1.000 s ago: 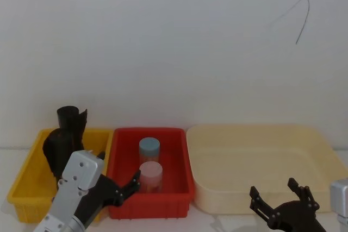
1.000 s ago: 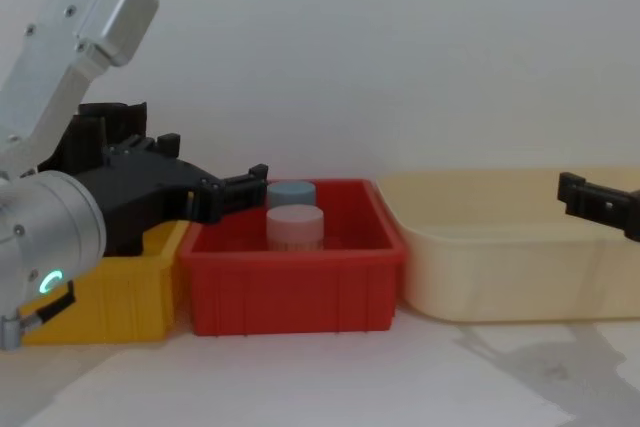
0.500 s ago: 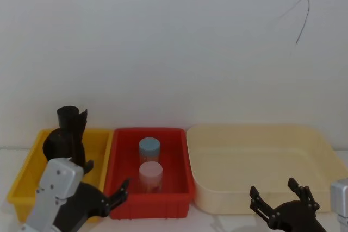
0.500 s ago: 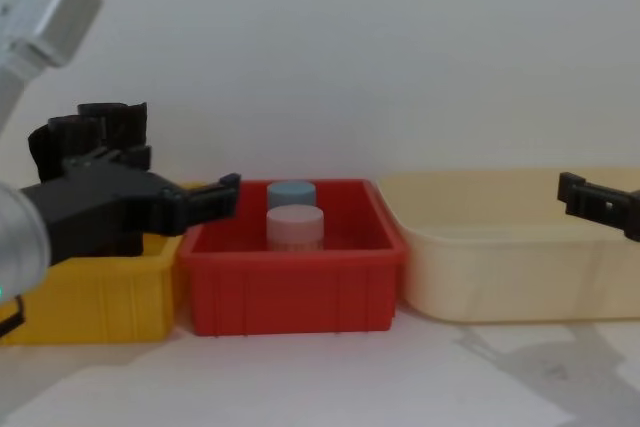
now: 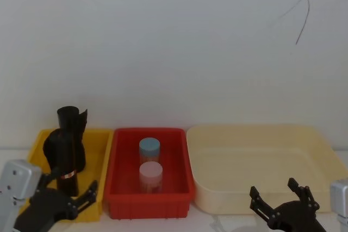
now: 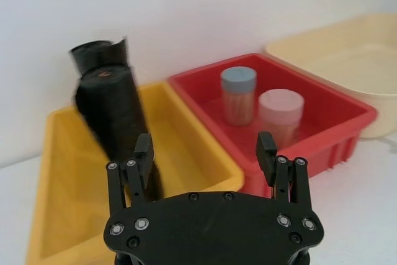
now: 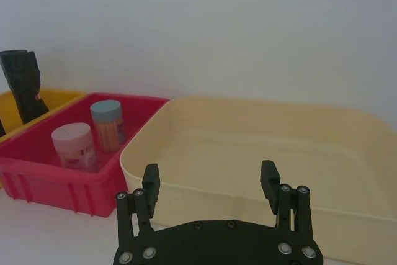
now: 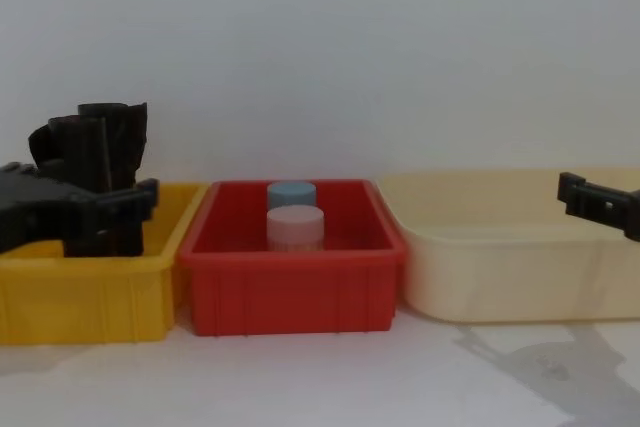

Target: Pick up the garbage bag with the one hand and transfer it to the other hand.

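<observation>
Step 1, the approach: my left pincer [image 6: 205,147], spread, hovers before the yellow bin [image 5: 99,133], where the garbage bag [image 5: 69,158] stands upright. Next I must reach in and clamp it. Right pincer [image 7: 209,175] hangs spread by the cream tub [image 5: 244,129].

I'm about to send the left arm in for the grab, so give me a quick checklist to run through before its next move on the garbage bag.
1. Left gripper open: ok, fingers spread.
2. Garbage bag reachable: ok, it stands in the yellow bin with its label band showing.
3. Bag centred between the fingers: not ok, in the left wrist view it lines up with one finger rather than the gap.
4. Right gripper open to receive: ok, it is low before the cream tub.
5. Finger clearance from the bin's wall: cannot tell.
</observation>
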